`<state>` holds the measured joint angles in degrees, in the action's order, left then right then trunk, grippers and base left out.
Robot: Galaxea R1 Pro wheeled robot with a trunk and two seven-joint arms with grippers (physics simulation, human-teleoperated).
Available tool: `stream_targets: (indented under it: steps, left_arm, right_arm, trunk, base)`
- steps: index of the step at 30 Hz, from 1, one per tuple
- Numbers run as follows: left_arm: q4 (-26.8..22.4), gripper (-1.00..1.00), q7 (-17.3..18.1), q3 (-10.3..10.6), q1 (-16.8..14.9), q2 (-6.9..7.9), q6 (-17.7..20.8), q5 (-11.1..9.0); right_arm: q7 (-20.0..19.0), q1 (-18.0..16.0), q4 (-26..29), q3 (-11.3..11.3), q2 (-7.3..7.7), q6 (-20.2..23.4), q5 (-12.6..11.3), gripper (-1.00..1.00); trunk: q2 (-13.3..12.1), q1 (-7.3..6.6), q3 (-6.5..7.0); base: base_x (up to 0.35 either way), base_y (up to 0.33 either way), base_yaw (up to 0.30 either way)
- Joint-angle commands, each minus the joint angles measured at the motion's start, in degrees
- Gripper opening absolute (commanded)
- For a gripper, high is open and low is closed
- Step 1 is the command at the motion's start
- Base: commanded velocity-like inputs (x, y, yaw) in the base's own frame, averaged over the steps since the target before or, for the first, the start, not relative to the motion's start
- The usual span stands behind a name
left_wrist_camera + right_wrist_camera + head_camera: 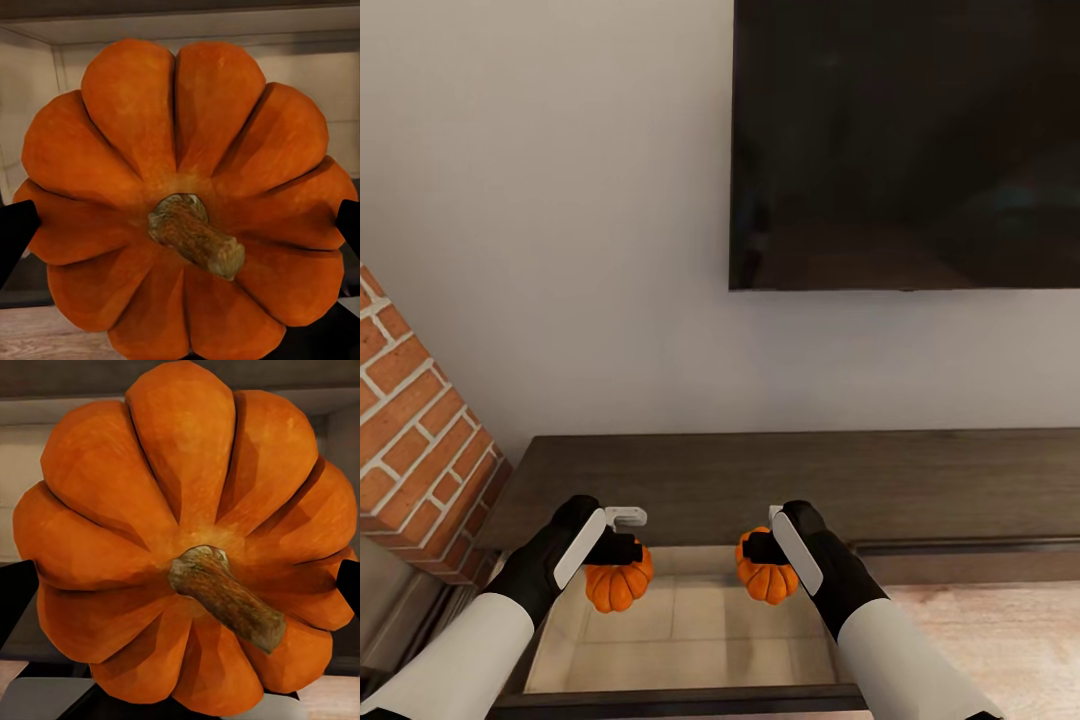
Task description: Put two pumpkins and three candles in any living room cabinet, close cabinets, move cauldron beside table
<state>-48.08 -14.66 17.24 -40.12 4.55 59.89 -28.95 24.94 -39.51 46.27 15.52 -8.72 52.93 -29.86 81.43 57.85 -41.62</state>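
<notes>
Orange and ribbed, both pumpkins look light but rigid: your left gripper [618,549] clamps one pumpkin [618,585], your right gripper [762,548] the other pumpkin [767,578], over the open cabinet [780,480] drawer at 6 o'clock; keep pads across the ribs.

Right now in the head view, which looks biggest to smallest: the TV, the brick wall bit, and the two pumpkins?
1. TV
2. Brick wall
3. Left pumpkin and right pumpkin, which look about alike, so no ranking between them.
</notes>
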Motion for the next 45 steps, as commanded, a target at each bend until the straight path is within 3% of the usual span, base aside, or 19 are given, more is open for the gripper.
stream_targets:
  steps: [1, 6, 14, 26, 33, 45]
  left_arm:
    - [-0.1, -1.0, -0.5, 0.3, 0.0, 0.05, 0.1, -0.6]
    - [0.7, -1.0, -0.5, 0.3, -0.1, 0.02, 0.1, -0.6]
    - [6.7, -1.0, -0.5, 0.3, -2.1, -0.87, 0.1, -0.6]
    - [7.4, -1.0, -0.5, 0.2, -2.2, -0.95, 0.1, -0.6]
    - [7.4, -1.0, -0.5, 0.3, -2.2, -0.95, 0.1, -0.6]
    - [7.7, -1.0, -0.6, 0.2, -2.2, -0.95, 0.1, -0.6]
  right_arm:
    - [0.6, 0.0, 0.1, 0.1, 0.02, 0.1, -0.6, -1.0]
    - [0.5, 0.0, 0.1, 0.1, 0.02, 0.1, -0.6, -1.0]
    - [0.5, 0.0, 0.0, 0.2, 0.02, 0.1, -0.6, -1.0]
    - [0.6, 0.0, -1.1, 0.3, -0.02, 0.5, -0.5, -1.0]
    - [0.7, 0.0, -2.5, 0.4, -0.13, 4.4, -0.3, -1.0]
    - [0.6, 0.0, -2.6, 0.4, -0.16, 4.7, -0.5, -1.0]
  trunk:
    - [0.4, 0.22, -0.23]
    - [2.5, 1.32, -1.13]
    - [5.7, 3.08, -2.57]
    - [10.5, 5.71, -4.72]
    - [13.3, 7.25, -5.98]
    - [18.1, 9.89, -8.13]
  base:
    - [0.0, 0.0, 0.0]
    - [0.0, 0.0, 0.0]
    - [0.0, 0.0, 0.0]
    - [0.0, 0.0, 0.0]
    - [0.0, 0.0, 0.0]
    - [0.0, 0.0, 0.0]
